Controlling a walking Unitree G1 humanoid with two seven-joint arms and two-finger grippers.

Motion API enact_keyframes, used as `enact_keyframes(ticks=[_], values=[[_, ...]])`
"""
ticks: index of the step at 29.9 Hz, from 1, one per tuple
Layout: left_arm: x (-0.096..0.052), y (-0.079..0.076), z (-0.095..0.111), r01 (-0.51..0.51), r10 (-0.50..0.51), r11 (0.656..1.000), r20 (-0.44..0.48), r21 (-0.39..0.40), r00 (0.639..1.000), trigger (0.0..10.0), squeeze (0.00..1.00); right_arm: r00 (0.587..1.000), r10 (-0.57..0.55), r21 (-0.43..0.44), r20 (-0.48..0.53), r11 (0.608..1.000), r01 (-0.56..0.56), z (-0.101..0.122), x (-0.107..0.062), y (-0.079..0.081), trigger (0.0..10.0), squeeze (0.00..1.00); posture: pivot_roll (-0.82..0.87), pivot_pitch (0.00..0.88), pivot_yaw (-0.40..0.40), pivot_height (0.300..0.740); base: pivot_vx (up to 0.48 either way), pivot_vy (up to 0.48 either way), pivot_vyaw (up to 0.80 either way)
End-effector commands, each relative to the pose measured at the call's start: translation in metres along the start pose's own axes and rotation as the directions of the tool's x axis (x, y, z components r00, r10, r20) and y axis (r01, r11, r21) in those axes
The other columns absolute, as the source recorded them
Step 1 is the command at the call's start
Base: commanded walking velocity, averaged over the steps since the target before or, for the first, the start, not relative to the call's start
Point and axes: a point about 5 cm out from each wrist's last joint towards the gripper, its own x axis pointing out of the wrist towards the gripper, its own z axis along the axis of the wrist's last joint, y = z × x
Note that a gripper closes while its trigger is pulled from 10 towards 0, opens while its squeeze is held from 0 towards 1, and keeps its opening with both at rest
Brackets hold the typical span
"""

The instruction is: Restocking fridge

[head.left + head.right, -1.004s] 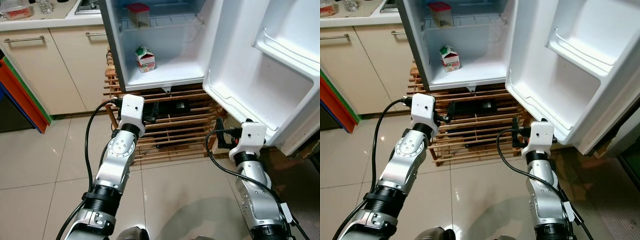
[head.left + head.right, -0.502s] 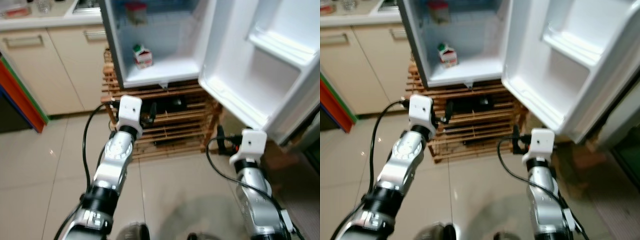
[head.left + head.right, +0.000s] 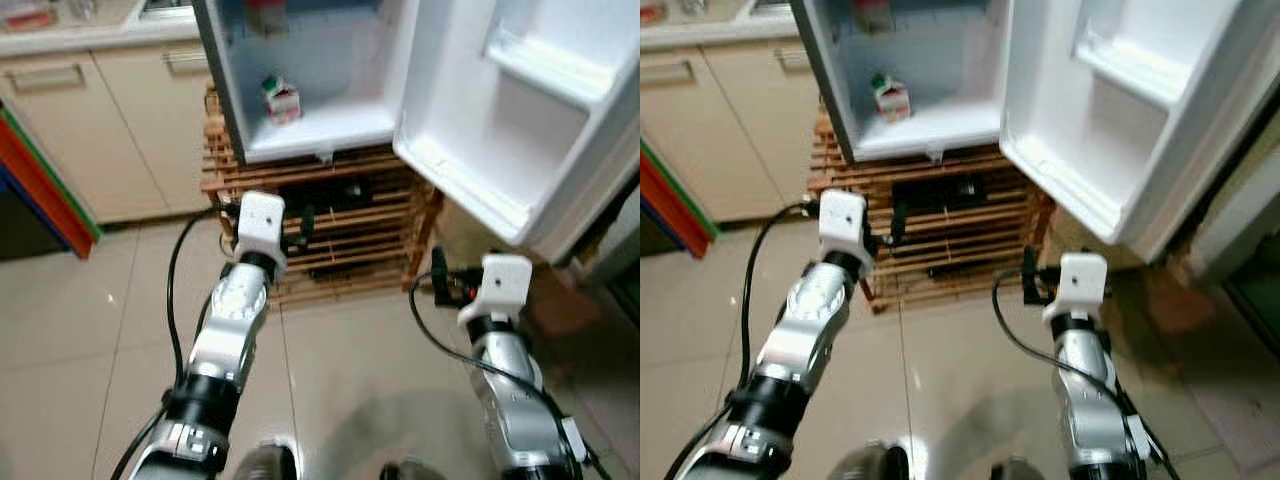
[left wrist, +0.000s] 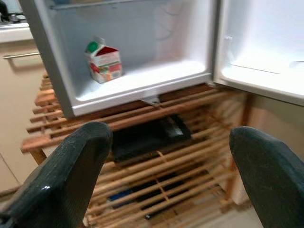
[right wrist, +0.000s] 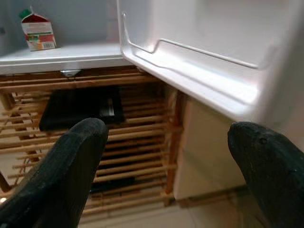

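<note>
Standing before the open fridge (image 3: 330,120) with both arms raised and nothing in hand.
Door (image 3: 510,110) is hanging wide so the shelf stays reachable; a milk carton (image 4: 104,61) is sitting upright on the bottom shelf, above a wooden rack (image 3: 340,230). Left gripper (image 4: 156,185) and right gripper (image 5: 166,180) are both pointing forward at rack height, fingers spread apart and empty, likely awaiting an item.

Fridge (image 3: 330,140) ahead, sitting on slatted wooden rack (image 3: 340,230). Fridge door (image 3: 520,120) swung open to right. Milk carton (image 3: 281,100) on fridge floor, toward left. Cabinets (image 3: 110,130) left of fridge. Left claw (image 4: 161,175) and right claw (image 5: 166,171) low before rack, left and right, both spread wide.
</note>
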Motion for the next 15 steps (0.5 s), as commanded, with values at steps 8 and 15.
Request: enact_keyframes(ticks=[8,15], values=[[-0.0008,-0.0019,0.0026,0.016,-0.017,1.0,0.016,0.008,1.0,10.0,0.0,1.0,0.009,0.007,-0.007,1.0,-0.009,-0.0004,-0.0012,0.003,10.0,0.0,-0.04,0.047,0.044,0.74,0.0,0.0,0.0],[-0.0017,-0.0051,0.0013,0.024,-0.024,1.0,0.013,0.007,1.0,10.0,0.0,1.0,0.007,-0.004,0.003,1.0,-0.007,0.0023,-0.0019,0.0041,10.0,0.0,-0.05,0.05,0.048,0.74,0.155,-0.385,0.63]])
